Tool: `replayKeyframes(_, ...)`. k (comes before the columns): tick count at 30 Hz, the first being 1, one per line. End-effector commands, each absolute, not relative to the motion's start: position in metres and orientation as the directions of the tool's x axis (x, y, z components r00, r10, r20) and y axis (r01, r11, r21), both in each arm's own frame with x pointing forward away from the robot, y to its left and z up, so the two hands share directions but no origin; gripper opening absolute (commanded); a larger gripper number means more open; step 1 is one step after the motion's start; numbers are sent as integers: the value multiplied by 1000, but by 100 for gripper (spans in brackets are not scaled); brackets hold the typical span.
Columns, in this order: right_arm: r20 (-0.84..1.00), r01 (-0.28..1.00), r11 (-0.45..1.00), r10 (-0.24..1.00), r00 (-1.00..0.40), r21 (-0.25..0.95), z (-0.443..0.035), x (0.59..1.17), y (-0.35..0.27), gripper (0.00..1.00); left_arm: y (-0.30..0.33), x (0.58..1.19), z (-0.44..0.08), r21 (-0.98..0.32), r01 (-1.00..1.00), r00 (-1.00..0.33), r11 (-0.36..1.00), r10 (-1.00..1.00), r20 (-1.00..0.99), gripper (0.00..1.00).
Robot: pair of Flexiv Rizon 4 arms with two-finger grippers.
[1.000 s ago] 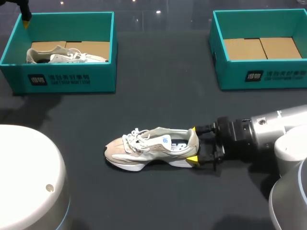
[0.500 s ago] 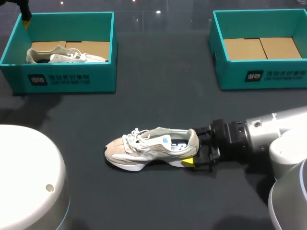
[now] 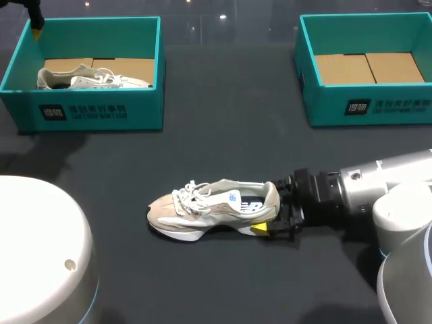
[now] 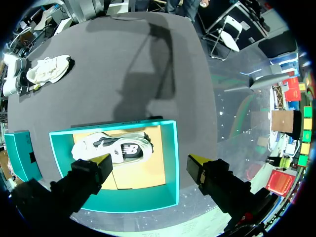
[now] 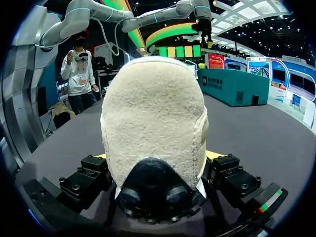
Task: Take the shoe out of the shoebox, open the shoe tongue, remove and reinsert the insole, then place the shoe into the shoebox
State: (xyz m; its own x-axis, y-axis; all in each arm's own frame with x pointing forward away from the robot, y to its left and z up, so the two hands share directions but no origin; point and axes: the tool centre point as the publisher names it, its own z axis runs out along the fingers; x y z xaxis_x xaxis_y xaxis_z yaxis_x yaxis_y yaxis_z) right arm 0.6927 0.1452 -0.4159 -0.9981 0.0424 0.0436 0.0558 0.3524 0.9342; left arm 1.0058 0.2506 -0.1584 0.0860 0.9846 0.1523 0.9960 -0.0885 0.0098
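A beige and white sneaker [image 3: 209,208] lies on its sole mid-table, toe to the left. My right gripper [image 3: 268,206] comes in from the right and stands open with one finger on each side of the heel. In the right wrist view the fuzzy heel [image 5: 153,123] sits between the fingers [image 5: 91,173], and I cannot tell whether they touch it. My left gripper [image 4: 148,160] hangs open high over the left teal shoebox [image 4: 170,168], which holds a second sneaker [image 4: 113,148]. In the head view only a black finger with its yellow tip [image 3: 35,23] shows.
The left shoebox [image 3: 88,111] stands at the back left, with the other sneaker [image 3: 88,77] on its cardboard floor. A second teal shoebox [image 3: 364,104] at the back right holds only cardboard. The dark table stretches between them.
My right gripper has slid left along the table, so the sneaker's heel sits deeper between its fingers. The sneaker and the left arm have not moved.
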Motion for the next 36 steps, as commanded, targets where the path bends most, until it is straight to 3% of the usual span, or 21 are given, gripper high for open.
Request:
replayKeyframes(1, 47, 57, 352, 37, -998, 934, -420, 696, 151, 100, 251, 1005, -158, 11, 996, 87, -89, 984, 154, 100)
replayKeyframes(5, 42, 49, 352, 28, -999, 935, -419, 696, 153, 100, 251, 1005, -158, 11, 996, 87, -89, 984, 154, 100)
replayKeyframes(6, 41, 48, 352, 28, -999, 935, -419, 696, 153, 80, 251, 1005, -158, 11, 996, 87, -89, 984, 154, 100)
replayKeyframes(7, 41, 48, 352, 27, -999, 935, -419, 697, 153, 47, 251, 1005, -158, 11, 996, 87, -89, 984, 154, 100)
replayKeyframes(8, 40, 47, 352, 27, -999, 935, -419, 697, 154, 30, 251, 1005, -158, 11, 996, 87, -89, 984, 154, 100)
replayKeyframes(9, 40, 47, 353, 27, -999, 934, -419, 697, 154, 6, 251, 1005, -158, 11, 996, 87, -89, 984, 154, 100)
replayKeyframes(10, 39, 47, 354, 27, -999, 934, -419, 697, 154, 0, 251, 1005, -158, 11, 996, 87, -89, 984, 154, 100)
replayKeyframes(36, 43, 62, 364, 60, -997, 929, -421, 696, 154, 0, 251, 1005, -158, 11, 996, 87, -89, 984, 154, 100)
